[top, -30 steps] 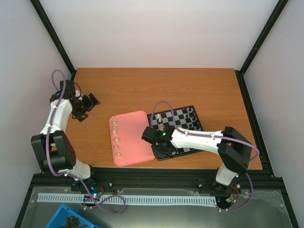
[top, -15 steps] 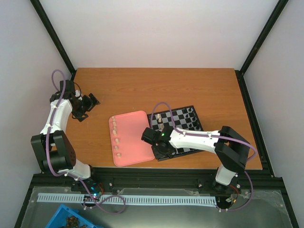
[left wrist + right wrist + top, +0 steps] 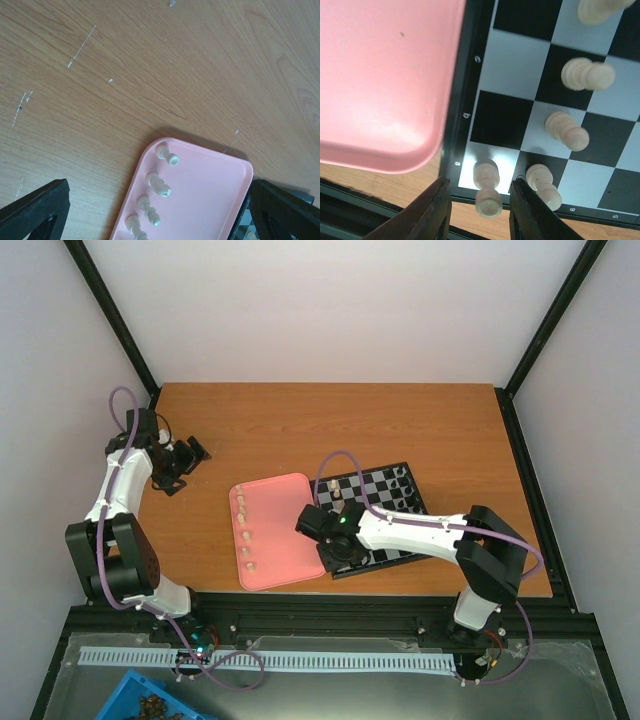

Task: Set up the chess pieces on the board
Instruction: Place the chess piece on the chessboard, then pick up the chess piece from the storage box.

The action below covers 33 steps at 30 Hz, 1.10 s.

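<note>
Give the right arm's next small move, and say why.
Probably lift the right gripper straight up: the piece stands at the board's corner, and the jaws stand clear of it on both sides. More pieces wait on the tray.

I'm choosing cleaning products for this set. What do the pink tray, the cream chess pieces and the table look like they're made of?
The pink tray is probably plastic with a smooth satin finish: soft highlights, moulded rounded rim. The cream chess pieces are likely plastic, slightly glossy and uniform in colour; wood can't be ruled out. The table is wood or wood-look laminate: grain lines, pale scratches.
</note>
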### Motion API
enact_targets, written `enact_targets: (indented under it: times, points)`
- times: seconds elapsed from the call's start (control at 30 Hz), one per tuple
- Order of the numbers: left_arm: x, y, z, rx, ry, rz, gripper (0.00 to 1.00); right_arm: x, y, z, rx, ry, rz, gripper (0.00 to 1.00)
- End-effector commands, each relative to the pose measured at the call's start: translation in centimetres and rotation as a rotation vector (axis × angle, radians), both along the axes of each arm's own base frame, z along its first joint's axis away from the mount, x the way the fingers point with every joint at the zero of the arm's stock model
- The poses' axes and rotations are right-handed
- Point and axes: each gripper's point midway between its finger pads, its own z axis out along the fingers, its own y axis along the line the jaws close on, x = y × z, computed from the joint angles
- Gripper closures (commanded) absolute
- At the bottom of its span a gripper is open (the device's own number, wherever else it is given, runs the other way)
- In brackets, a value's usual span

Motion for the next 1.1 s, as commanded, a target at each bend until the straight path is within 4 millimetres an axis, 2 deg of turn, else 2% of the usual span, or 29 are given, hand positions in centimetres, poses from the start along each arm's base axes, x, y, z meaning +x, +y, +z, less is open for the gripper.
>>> enact_targets:
  times: [0.0,0.1,0.2,0.33,0.47,0.63,0.83,1.07]
  points:
    - [0.8,0.1,0.6,0.0,-0.028,-0.017,0.0,1.7,1.1,3.7,0.054,-0.081,0.0,0.65]
    - [1.0,0.1,0.7,0.0,-0.031,-0.017,0.0,2.0,2.0,5.5,0.091,-0.106,0.014,0.57]
    - [0.9,0.2,0.6,0.0,-0.027,-0.016,0.0,2.0,4.0,6.6,0.14,-0.102,0.062,0.51]
    - [0.9,0.1,0.8,0.002,-0.03,-0.016,0.0,1.3,8.5,7.1,0.196,-0.093,0.156,0.5]
    - [0.9,0.1,1.0,0.003,-0.035,-0.014,0.0,0.3,14.1,7.1,0.241,-0.085,0.255,0.41]
    - [0.9,0.1,1.6,0.004,-0.048,-0.012,0.0,-1.0,19.0,4.9,0.266,-0.036,0.34,0.35]
    - [0.6,-0.1,1.7,-0.004,-0.051,-0.014,0.0,-1.0,21.4,2.3,0.252,0.003,0.384,0.34]
    - [0.4,-0.2,2.0,-0.004,-0.06,-0.013,0.0,-0.6,22.3,0.5,0.224,0.025,0.386,0.37]
